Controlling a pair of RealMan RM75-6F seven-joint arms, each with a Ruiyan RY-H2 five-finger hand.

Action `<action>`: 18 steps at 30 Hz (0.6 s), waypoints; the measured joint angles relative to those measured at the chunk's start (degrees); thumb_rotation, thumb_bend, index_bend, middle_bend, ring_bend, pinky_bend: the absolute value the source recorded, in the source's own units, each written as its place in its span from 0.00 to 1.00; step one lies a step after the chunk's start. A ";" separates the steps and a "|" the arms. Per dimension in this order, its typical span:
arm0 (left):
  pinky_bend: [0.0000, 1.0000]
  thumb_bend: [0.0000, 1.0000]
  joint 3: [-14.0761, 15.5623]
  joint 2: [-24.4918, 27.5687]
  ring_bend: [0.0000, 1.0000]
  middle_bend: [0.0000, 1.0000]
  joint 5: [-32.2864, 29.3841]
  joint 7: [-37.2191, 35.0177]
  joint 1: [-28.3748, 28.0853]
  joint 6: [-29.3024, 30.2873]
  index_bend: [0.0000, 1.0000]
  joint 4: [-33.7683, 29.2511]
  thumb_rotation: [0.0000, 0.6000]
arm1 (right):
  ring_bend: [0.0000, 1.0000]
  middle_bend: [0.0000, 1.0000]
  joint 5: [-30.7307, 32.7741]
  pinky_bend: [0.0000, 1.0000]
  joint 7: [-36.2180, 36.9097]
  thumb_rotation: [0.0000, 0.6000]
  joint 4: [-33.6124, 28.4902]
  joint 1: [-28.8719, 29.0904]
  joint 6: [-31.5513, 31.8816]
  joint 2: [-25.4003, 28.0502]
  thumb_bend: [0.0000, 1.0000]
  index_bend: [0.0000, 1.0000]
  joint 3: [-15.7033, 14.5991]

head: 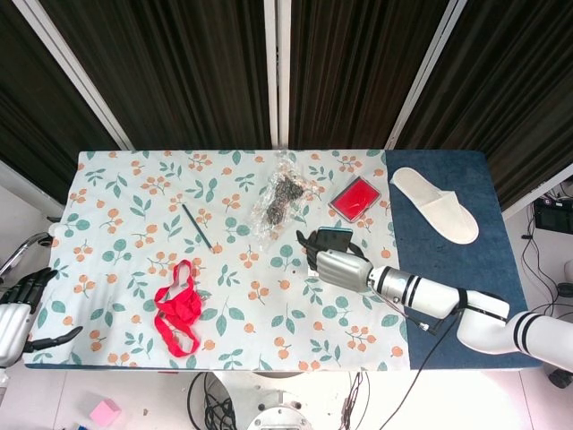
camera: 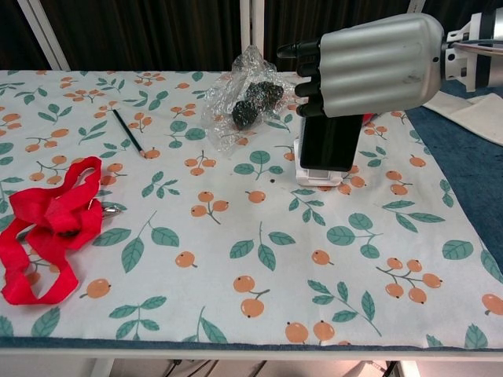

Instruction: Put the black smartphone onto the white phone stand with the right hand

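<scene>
The right hand (camera: 369, 67) grips the phone (camera: 329, 143) from above, holding it upright against the white stand (camera: 317, 173) — its lower edge is just above the stand's cradle, on the flowered counter (camera: 236, 259). A plastic bag (camera: 245, 98) lies just behind. The left hand (head: 20, 309) hangs off the counter's left edge, fingers loosely spread, holding nothing.

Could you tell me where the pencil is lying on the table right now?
The pencil lies on the left half of the floral cloth, left of the crumpled plastic bag and beyond the red strap.
</scene>
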 measured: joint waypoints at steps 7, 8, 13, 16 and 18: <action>0.20 0.05 -0.08 0.04 0.08 0.08 0.04 -0.36 -0.21 -0.27 0.10 0.11 0.47 | 0.42 0.43 0.95 0.10 -0.57 1.00 -0.79 0.78 -1.26 -0.15 0.29 0.63 0.20; 0.20 0.05 -0.09 0.06 0.09 0.08 0.07 -0.40 -0.23 -0.28 0.10 0.12 0.47 | 0.42 0.43 0.98 0.10 -0.60 1.00 -0.77 0.87 -1.40 -0.19 0.29 0.62 0.17; 0.20 0.05 -0.04 0.07 0.09 0.08 0.05 -0.53 -0.28 -0.49 0.10 0.21 0.47 | 0.42 0.43 1.32 0.10 -0.58 1.00 -0.53 1.34 -2.01 -0.78 0.29 0.62 -0.08; 0.20 0.05 -0.03 0.08 0.09 0.08 0.00 -0.65 -0.27 -0.55 0.10 0.31 0.47 | 0.42 0.43 1.42 0.10 -0.51 1.00 -0.32 1.52 -2.06 -1.16 0.29 0.62 -0.22; 0.20 0.05 -0.02 0.12 0.09 0.08 0.00 -0.72 -0.27 -0.56 0.10 0.35 0.47 | 0.42 0.43 1.55 0.10 -0.41 1.00 -0.12 1.60 -2.09 -1.40 0.29 0.62 -0.31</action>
